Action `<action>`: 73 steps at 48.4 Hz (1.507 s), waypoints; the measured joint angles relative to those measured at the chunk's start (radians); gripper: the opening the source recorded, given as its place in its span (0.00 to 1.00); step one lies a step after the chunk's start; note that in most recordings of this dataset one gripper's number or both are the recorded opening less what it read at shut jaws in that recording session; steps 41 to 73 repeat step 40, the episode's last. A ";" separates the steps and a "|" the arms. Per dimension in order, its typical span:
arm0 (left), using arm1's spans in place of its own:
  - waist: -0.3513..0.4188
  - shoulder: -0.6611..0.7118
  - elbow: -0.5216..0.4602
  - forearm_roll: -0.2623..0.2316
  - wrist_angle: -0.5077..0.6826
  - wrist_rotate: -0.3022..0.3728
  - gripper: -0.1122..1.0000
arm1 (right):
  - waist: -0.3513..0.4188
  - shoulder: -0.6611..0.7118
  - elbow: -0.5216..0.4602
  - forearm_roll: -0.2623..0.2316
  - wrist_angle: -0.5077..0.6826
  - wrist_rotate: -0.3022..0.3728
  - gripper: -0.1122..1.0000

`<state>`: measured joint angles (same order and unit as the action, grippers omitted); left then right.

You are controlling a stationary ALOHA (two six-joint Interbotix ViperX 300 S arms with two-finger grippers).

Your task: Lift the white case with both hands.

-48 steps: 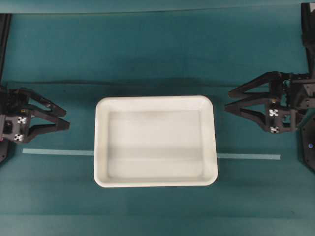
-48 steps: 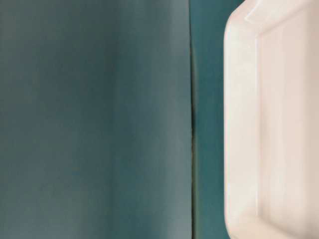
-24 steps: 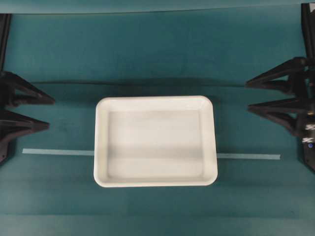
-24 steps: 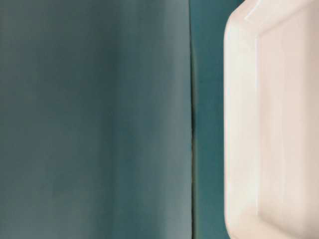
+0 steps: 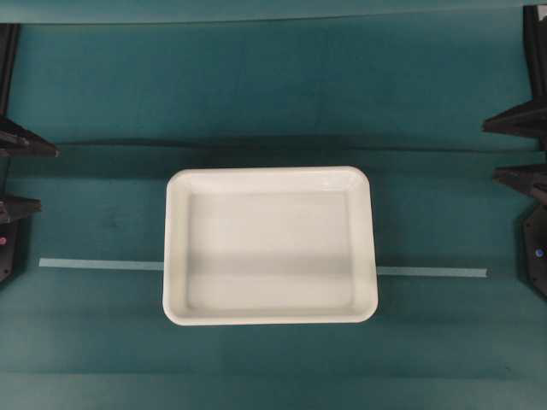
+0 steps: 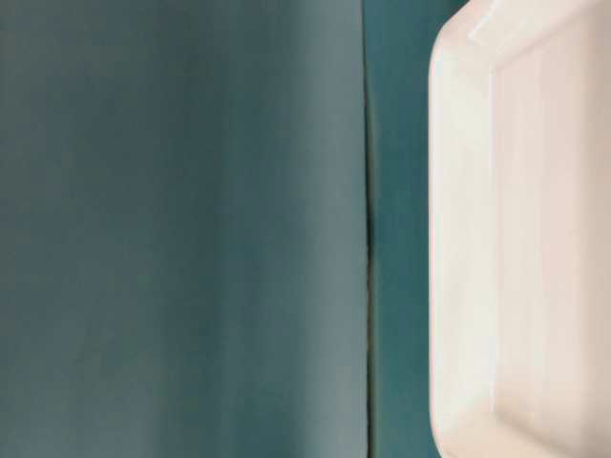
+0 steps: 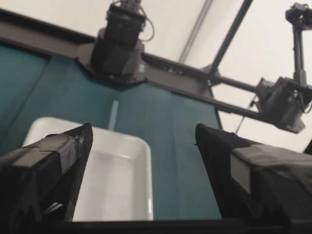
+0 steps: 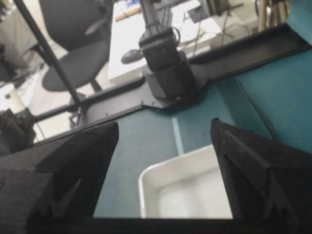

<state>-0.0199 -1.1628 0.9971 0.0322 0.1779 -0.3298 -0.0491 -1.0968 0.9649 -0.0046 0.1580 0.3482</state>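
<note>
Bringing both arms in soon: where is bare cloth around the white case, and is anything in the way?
Bare cloth borders the white case on all sides. The widest patch lies beyond its far rim. Each side strip, toward the left gripper and right gripper, holds only the flat tape strip. Nowhere is crowded.

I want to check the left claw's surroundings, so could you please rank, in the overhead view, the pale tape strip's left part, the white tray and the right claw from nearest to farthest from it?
1. Thin pale tape strip, left part, below the left claw.
2. Large shallow white plastic tray, centre.
3. Right claw, far right edge.
</note>
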 measured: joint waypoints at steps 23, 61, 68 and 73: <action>-0.008 0.000 0.000 0.002 -0.005 0.002 0.92 | 0.020 -0.011 -0.002 -0.008 -0.020 -0.144 0.85; -0.008 0.000 0.000 0.000 -0.005 0.008 0.92 | 0.020 -0.043 0.000 -0.008 -0.020 -0.143 0.85; -0.008 0.000 0.000 0.000 -0.005 0.008 0.92 | 0.020 -0.043 0.000 -0.008 -0.020 -0.143 0.85; -0.008 0.000 0.000 0.000 -0.005 0.008 0.92 | 0.020 -0.043 0.000 -0.008 -0.020 -0.143 0.85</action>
